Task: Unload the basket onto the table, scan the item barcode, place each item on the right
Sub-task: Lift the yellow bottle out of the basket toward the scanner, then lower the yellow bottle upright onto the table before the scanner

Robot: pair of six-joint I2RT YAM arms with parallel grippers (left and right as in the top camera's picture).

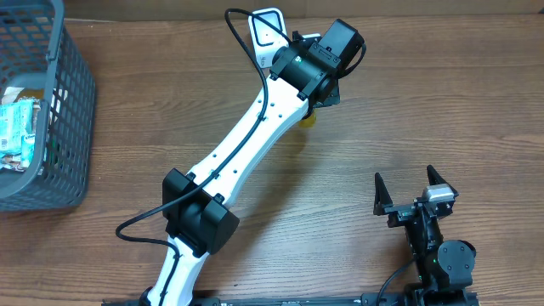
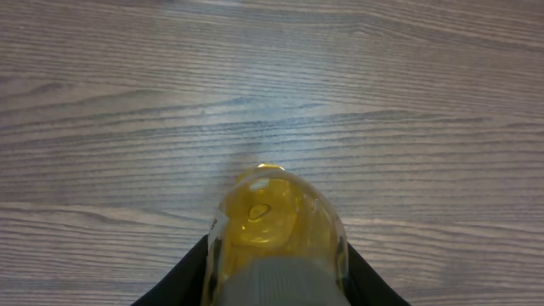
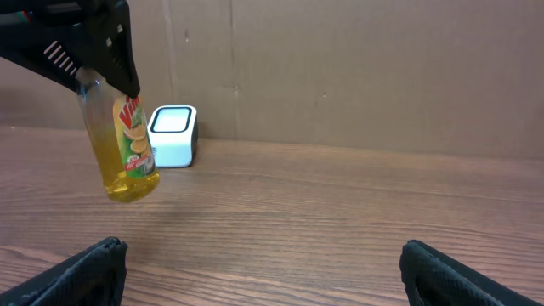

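Observation:
A clear bottle of yellow dish soap (image 3: 127, 153) with a red and green label hangs tilted a little above the wooden table. My left gripper (image 3: 102, 51) is shut on its upper part near the grey cap. From the left wrist view the bottle (image 2: 276, 229) fills the space between the black fingers (image 2: 183, 280). Overhead, only its yellow end (image 1: 308, 119) shows under the wrist. The white scanner box (image 3: 173, 134) stands just behind the bottle, at the far edge (image 1: 266, 30). My right gripper (image 1: 410, 183) rests at the near right, open and holding nothing.
A grey mesh basket (image 1: 72, 102) stands at the left edge with packaged items (image 1: 21, 127) inside. A cardboard wall (image 3: 357, 68) backs the table. Bare wood lies between the two arms.

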